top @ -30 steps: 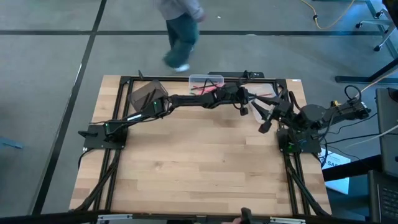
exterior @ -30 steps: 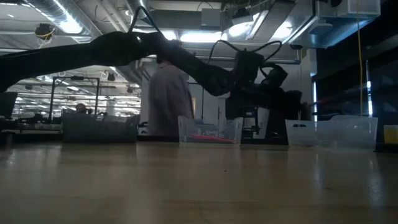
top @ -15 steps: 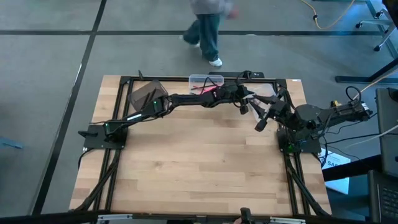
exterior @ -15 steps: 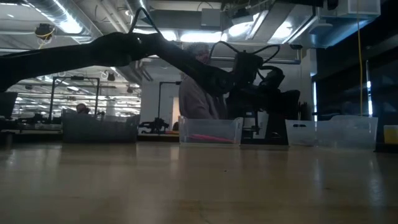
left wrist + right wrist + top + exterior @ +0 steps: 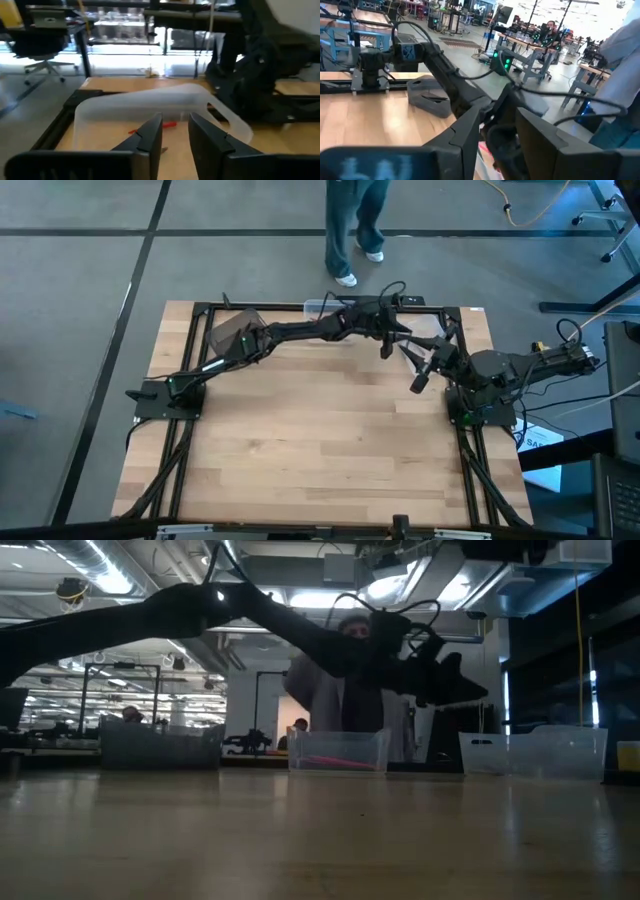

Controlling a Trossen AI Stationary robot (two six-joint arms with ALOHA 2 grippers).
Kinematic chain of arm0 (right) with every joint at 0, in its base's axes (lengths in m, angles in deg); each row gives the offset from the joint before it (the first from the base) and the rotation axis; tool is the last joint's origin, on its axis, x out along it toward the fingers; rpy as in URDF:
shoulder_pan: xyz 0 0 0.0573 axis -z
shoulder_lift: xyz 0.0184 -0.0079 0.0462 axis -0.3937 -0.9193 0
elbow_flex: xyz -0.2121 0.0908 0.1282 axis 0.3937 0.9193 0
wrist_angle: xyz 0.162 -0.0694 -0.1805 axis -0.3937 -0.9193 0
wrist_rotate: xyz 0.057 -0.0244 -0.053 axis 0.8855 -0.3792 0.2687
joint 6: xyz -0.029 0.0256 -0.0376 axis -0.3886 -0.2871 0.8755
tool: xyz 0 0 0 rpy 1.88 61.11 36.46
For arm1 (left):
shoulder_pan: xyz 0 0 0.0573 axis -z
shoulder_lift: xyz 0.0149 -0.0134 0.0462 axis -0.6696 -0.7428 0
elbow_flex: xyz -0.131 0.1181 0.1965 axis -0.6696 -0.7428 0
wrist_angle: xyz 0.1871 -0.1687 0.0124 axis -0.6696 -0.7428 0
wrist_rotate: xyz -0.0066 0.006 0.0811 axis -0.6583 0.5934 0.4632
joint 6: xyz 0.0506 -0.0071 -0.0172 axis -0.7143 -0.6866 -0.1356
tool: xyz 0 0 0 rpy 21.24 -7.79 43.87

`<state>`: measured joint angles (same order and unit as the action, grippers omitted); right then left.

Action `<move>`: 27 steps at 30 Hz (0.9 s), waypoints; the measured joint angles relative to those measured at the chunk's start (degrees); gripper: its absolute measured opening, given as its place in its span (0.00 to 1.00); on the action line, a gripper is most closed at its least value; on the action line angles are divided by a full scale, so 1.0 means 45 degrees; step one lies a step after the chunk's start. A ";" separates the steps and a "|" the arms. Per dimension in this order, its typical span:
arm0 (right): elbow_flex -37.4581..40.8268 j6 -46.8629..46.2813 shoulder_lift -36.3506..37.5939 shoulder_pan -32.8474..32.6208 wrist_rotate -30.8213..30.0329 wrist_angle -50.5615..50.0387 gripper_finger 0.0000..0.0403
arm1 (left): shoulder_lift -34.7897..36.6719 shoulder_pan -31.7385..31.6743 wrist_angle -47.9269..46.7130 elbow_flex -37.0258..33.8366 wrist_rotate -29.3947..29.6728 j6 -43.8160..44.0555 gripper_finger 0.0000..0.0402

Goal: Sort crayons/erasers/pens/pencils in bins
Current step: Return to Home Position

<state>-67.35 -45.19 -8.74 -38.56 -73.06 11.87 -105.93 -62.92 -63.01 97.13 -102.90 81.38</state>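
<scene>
My left gripper [image 5: 390, 340] hangs over the far right of the table, raised well above it [image 5: 465, 690]. It is open and empty [image 5: 175, 131]. Ahead of it stands the translucent whitish bin [image 5: 150, 107], with a red stick [image 5: 169, 124] lying on its floor. My right gripper [image 5: 418, 372] is open and empty [image 5: 502, 132] beside that bin and faces the left arm. The clear bin [image 5: 338, 751] at the far edge holds pink and red sticks [image 5: 335, 762]. The dark grey bin [image 5: 232, 328] stands at the far left.
A black metal frame [image 5: 300, 307] runs round the table's edges. A person [image 5: 352, 220] walks on the floor just beyond the far edge. The near half of the wooden table [image 5: 320, 450] carries no objects.
My left gripper has barely moved, still pointing toward the table's right edge. The person beyond the table has walked to the right.
</scene>
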 joint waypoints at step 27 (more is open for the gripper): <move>0.1743 -0.0947 0.1261 0.0561 0.2262 0.0470 0.33 | 0.9430 -0.0219 0.7574 -1.5039 0.0221 -0.1008 0.01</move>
<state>-59.50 -49.45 -3.07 -36.04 -62.89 13.98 -63.50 -63.90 -28.92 29.46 -101.91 76.85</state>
